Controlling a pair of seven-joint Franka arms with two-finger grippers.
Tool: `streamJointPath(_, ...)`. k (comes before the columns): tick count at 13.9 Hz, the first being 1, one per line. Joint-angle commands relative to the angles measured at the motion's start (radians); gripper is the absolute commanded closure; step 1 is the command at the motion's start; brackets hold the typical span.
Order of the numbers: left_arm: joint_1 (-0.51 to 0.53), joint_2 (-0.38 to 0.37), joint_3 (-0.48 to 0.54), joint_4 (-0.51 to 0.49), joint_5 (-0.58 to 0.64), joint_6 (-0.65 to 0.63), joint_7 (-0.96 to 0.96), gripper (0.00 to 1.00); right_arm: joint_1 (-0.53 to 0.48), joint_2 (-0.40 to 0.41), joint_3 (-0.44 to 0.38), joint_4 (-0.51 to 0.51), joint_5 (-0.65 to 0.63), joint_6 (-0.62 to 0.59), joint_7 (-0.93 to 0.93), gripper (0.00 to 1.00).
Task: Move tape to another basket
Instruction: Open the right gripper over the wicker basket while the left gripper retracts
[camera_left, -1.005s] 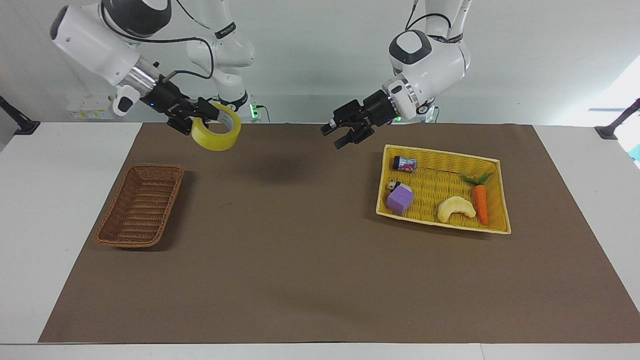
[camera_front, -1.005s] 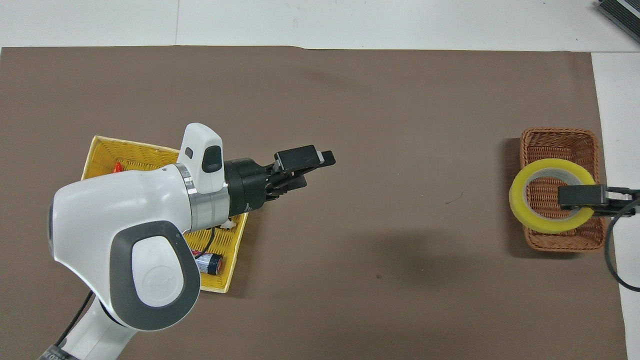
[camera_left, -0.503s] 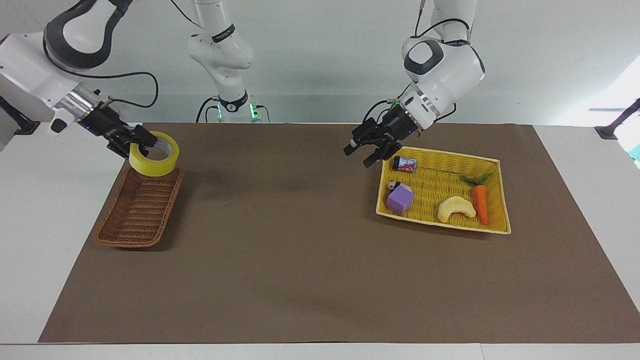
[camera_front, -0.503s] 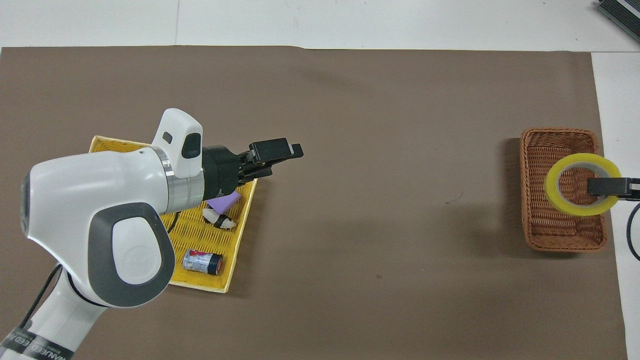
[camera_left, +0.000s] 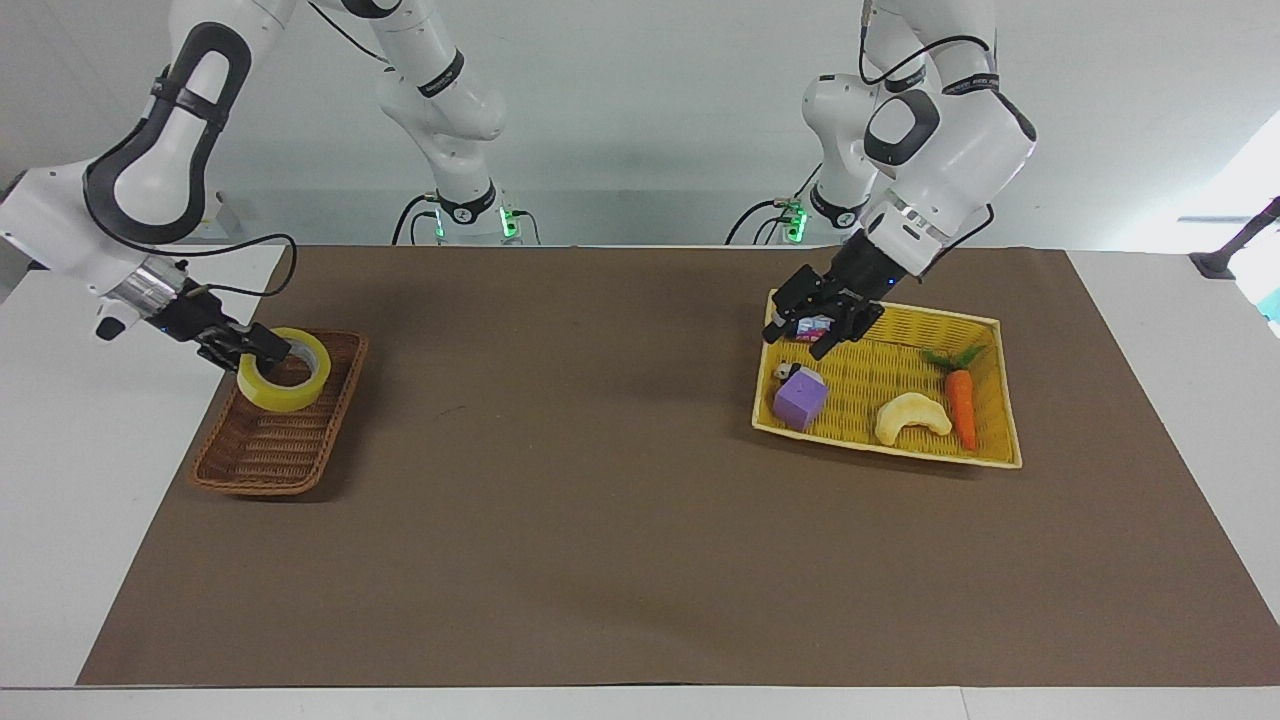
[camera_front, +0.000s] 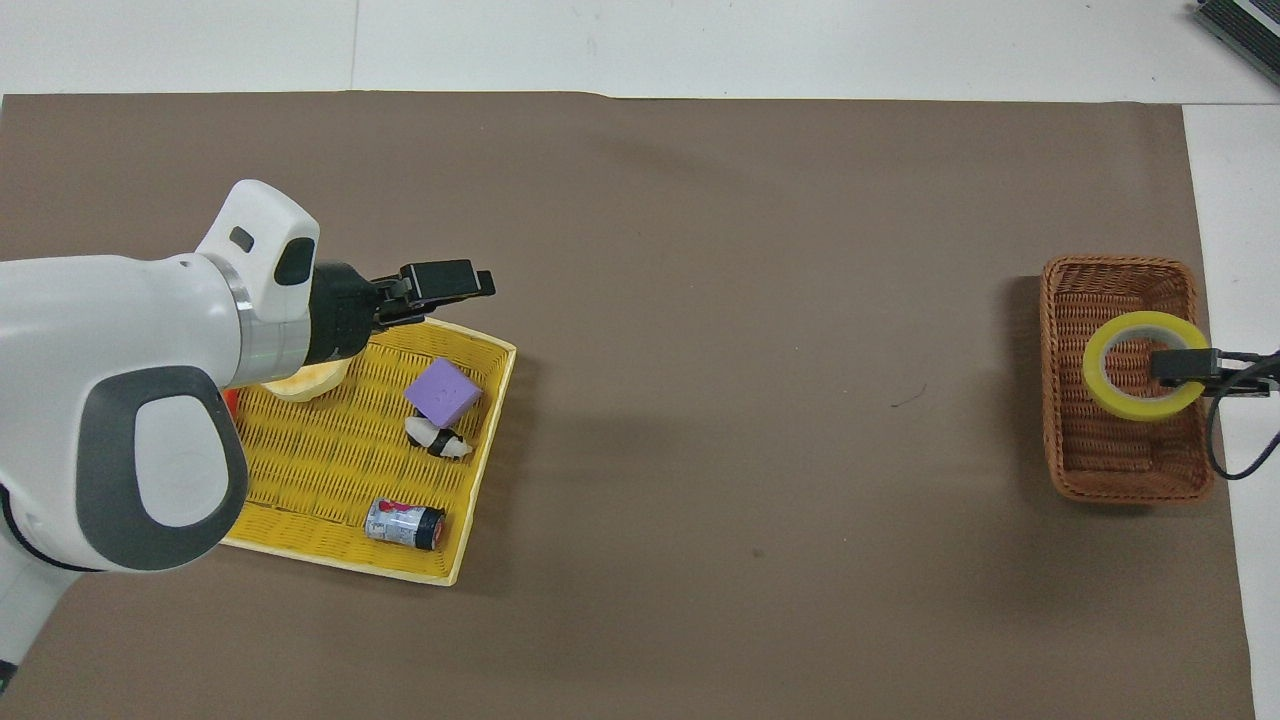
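Wicker basket (camera_left: 275, 430) (camera_front: 1122, 380), brown and oblong, sits at the right arm's end of the table on the brown mat (camera_left: 600, 520). It is still empty; the tape (camera_left: 284, 369) (camera_front: 1144, 365), a yellow ring, is held nearly flat in the air well above the basket. The right gripper (camera_left: 252, 345) (camera_front: 1185, 362) comes in over the basket's outer rim and is closed on the tape's wall, one finger inside the ring and one outside, so the roll sits at the fingertips with most of its ring reaching toward the middle of the basket.

Toward the left arm's end lies a flat yellow tray (camera_left: 985, 455) (camera_front: 340, 545). It holds a small can (camera_front: 404, 524) on its side in the corner nearest the robots, a purple block (camera_left: 801, 401) (camera_front: 443, 392) with a small black-and-white toy (camera_front: 438, 438) touching it, a pale crescent bread toy (camera_left: 911, 418), and a carrot (camera_left: 961, 405) lying just beside the bread. The left gripper (camera_left: 822, 322) (camera_front: 450, 283) hangs high near the tray's edge farthest from the robots, its fingers spread apart and holding nothing.
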Motion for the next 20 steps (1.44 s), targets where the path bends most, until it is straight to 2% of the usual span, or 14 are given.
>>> streamJointPath(1,0.069,0.003,-0.009,0.049,0.107,-0.095,0.001,0.0,-0.038,0.063,0.01,0.027,0.038,0.024,-0.088,1.0)
streamJointPath(3,0.11,0.024,-0.009,0.123,0.214,-0.194,0.001,0.0,-0.035,0.07,0.01,0.025,0.037,0.032,-0.087,1.0)
streamJointPath(5,0.155,0.066,-0.009,0.241,0.332,-0.331,0.001,0.0,-0.034,0.086,0.01,0.021,0.035,0.035,-0.09,1.0)
streamJointPath(6,0.169,0.083,-0.009,0.291,0.369,-0.39,0.003,0.0,-0.034,0.088,0.01,0.021,0.034,0.034,-0.091,0.94)
streamJointPath(7,0.19,0.092,-0.007,0.333,0.403,-0.441,0.011,0.0,-0.034,0.088,0.01,0.021,0.033,0.035,-0.09,0.58)
streamJointPath(8,0.215,0.095,-0.007,0.365,0.438,-0.486,0.027,0.0,-0.032,0.09,0.01,0.021,0.033,0.04,-0.091,0.07)
streamJointPath(9,0.227,0.095,-0.007,0.388,0.475,-0.524,0.052,0.0,-0.031,0.09,0.01,0.018,0.033,0.046,-0.091,0.0)
streamJointPath(13,0.267,0.077,-0.004,0.479,0.585,-0.7,0.155,0.0,-0.038,0.09,0.011,0.031,0.038,0.026,-0.094,0.0)
streamJointPath(17,0.281,0.015,0.013,0.481,0.582,-0.839,0.152,0.0,-0.028,0.07,0.016,0.106,0.04,0.012,-0.104,0.0)
streamJointPath(19,0.281,0.028,0.027,0.499,0.581,-0.92,0.156,0.0,-0.015,0.041,0.022,0.132,0.032,0.021,-0.104,0.0)
streamJointPath(20,0.282,0.034,0.031,0.543,0.581,-0.961,0.156,0.0,0.006,0.028,0.021,0.155,0.023,0.027,-0.102,0.0)
